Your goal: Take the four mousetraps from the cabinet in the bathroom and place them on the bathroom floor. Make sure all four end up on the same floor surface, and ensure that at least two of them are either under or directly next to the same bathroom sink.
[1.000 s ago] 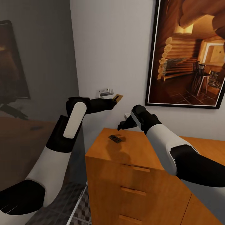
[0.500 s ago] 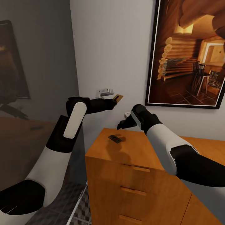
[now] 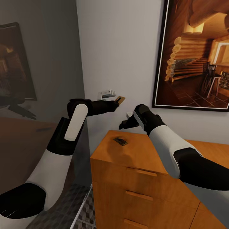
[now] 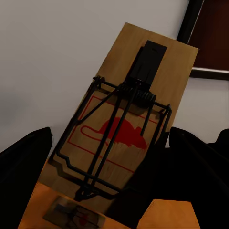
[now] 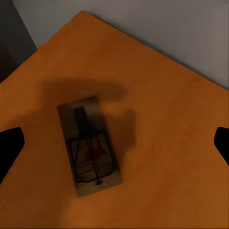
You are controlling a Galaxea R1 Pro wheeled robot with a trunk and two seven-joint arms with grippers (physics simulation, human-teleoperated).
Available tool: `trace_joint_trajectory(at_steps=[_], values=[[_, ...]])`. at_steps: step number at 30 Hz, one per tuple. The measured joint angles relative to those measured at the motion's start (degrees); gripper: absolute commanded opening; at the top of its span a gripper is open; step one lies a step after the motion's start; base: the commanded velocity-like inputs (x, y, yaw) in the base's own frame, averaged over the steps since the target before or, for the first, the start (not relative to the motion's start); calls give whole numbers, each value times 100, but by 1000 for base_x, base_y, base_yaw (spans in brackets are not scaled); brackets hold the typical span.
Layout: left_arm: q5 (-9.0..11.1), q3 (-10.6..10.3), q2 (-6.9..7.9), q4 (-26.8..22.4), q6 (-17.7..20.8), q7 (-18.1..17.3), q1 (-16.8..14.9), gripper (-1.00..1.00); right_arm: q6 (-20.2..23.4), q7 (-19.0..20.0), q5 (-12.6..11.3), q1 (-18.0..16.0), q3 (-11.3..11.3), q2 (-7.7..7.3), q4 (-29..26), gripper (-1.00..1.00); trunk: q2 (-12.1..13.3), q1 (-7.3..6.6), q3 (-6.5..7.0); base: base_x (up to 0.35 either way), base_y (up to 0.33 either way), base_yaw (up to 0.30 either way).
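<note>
Camera panned slightly, arms same. Left end effector (image 3: 118, 100) clamped on mousetrap (image 3: 120, 99) — right end effector (image 3: 124, 124) spread above second mousetrap (image 3: 120, 141) on cabinet (image 3: 140, 152) top. None on floor yet.

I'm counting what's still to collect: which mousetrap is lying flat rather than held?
The mousetrap on the cabinet top, below the open right gripper; the other mousetrap is clamped in the left gripper.

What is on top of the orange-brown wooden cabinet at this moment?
One small tan wooden mousetrap with dark metal parts lies flat on the orange-brown wooden cabinet near its left corner. The right gripper hovers open above it. The right arm covers part of the top further right.
</note>
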Motion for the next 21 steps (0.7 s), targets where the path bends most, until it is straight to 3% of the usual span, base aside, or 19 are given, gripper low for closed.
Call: trace_joint_trajectory(at_steps=[21], values=[[-5, 0, -15, 1, -13, 9, 4, -100, 1, 8, -2, 0, -10, 0, -4, 100, 0, 0, 0, 0, 0, 16]])
